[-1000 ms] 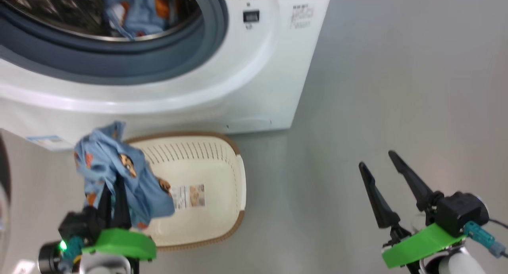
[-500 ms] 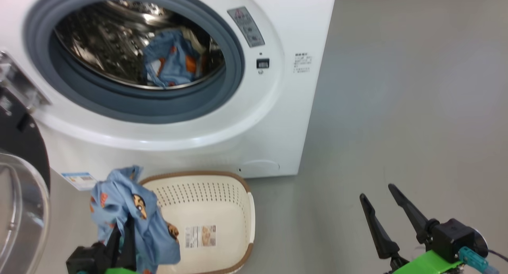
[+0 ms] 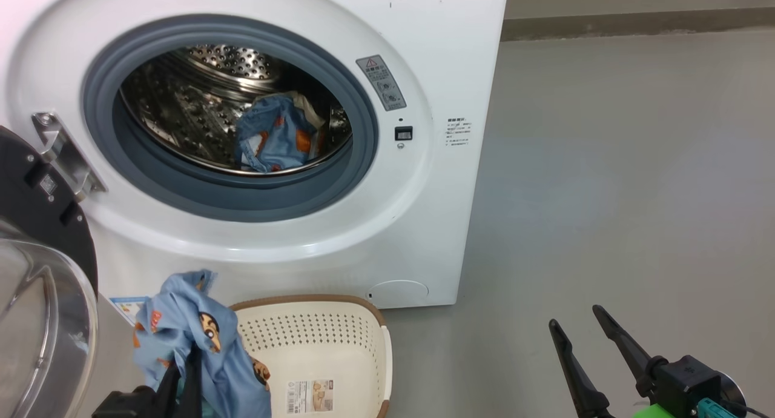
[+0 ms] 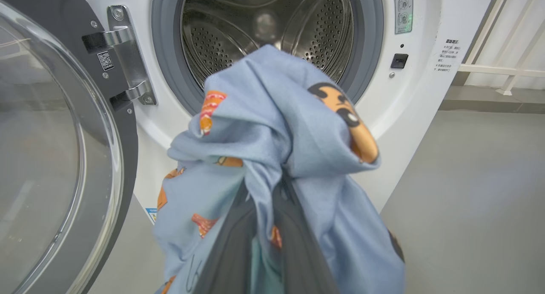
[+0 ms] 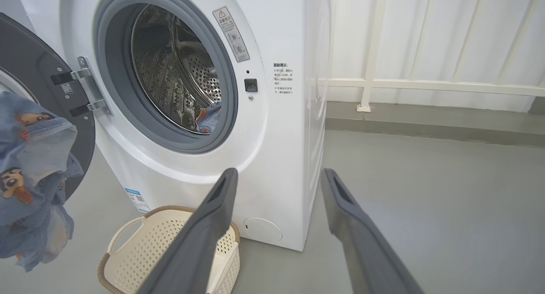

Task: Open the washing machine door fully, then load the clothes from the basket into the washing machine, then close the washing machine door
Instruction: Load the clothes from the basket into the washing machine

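Because the large round glossy black door with its bulging glass window [image 3: 42, 218] hung wide open to the left on its steel hinge, the mouth of the big white front-loading washing machine [image 3: 448, 54] lay unobstructed. One crumpled light blue piece with orange prints [image 3: 275, 136] already lay in the perforated steel drum [image 3: 194, 97].

The left gripper [image 3: 181, 375] was clenched on a soft light blue garment with orange cartoon figures [image 4: 276, 128], which bunched and draped over its dark fingers. It held the garment above the left end of the small cream-white perforated plastic basket [image 3: 321, 345] and below the opening. The left wrist view looked at the drum, apparently so the garment could be carried straight in. What showed of the basket held only a sticker.

The right gripper [image 3: 574, 318] hovered well to the right over the bare grey floor [image 3: 605, 163], fingers spread and holding nothing, probably to keep clear of the loading path.
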### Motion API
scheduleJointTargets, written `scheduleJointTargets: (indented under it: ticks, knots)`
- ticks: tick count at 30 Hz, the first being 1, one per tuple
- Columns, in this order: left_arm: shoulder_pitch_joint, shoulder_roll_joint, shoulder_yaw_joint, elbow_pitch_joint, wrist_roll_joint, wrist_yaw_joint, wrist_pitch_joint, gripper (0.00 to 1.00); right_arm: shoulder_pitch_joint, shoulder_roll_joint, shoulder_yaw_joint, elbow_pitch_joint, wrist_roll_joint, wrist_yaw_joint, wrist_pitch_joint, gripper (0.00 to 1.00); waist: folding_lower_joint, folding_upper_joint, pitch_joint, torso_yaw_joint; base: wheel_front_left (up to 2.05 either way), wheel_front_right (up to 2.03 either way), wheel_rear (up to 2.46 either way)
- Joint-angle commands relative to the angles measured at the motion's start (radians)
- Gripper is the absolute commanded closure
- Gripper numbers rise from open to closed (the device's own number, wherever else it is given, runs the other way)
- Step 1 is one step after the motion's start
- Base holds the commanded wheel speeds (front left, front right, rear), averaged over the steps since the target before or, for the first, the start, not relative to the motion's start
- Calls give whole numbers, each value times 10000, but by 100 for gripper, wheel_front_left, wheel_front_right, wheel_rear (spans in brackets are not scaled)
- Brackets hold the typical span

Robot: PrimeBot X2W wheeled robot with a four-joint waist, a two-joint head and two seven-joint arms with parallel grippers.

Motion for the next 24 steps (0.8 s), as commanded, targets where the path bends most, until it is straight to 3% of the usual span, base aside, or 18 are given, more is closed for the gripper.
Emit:
scheduleJointTargets:
  ticks: [1, 24]
  knots:
    - [-197, 179, 318, -380, -34, 12, 15, 100, -55, -39, 184, -317, -60, 16, 4, 0, 0, 0, -40, -21, 0, 0, 0]
    - [-278, 252, 249, -509, -217, 124, 26, 100, 72, 103, 116, -542, -164, 16, 87, 0, 0, 0, -23, 2, 0, 0, 0]
